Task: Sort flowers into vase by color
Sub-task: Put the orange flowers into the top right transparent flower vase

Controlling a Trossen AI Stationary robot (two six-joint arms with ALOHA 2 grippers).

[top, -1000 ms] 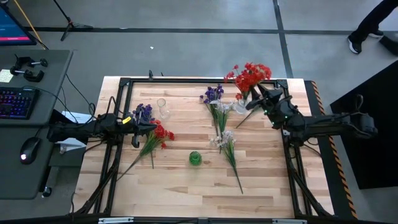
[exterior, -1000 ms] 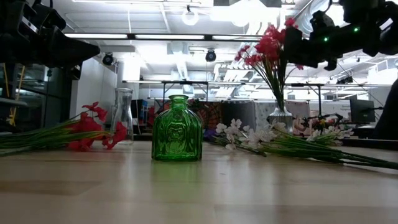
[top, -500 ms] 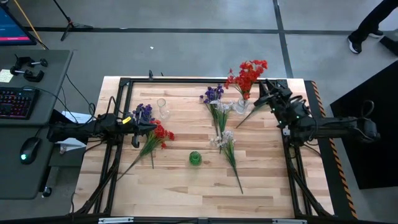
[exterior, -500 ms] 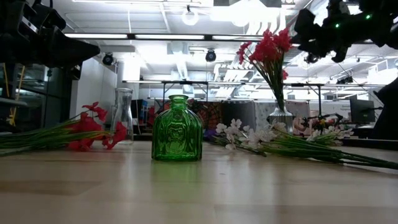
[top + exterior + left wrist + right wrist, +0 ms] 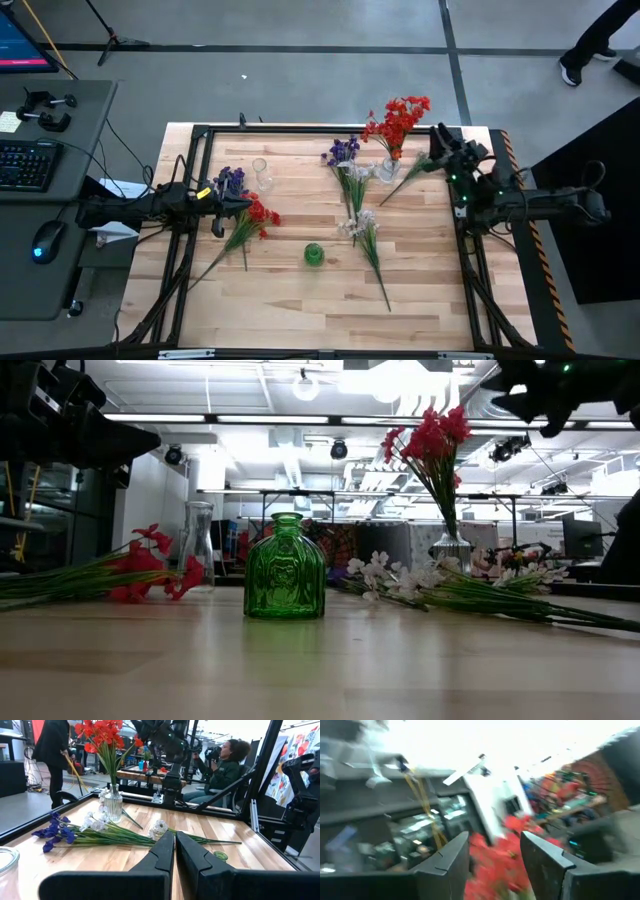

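Now, from above, the right gripper (image 5: pixel 441 137), fingers spread and empty, has drawn back toward 3 o'clock from the red flowers (image 5: pixel 398 122) standing in the clear vase (image 5: pixel 386 170). At the left wrist, the left gripper (image 5: pixel 175 851) rests pressed together.

Beside the clear vase (image 5: pixel 452 550) holding the red spray (image 5: pixel 432 438), we see the right arm (image 5: pixel 560 382) cut off by the low view's top edge, its fingertips just visible there. The right wrist view is smeared, so we make out only red blooms (image 5: pixel 507 857) between two fingers (image 5: pixel 447 865). Left of that vase, the left arm (image 5: pixel 70 430) is cropped too.
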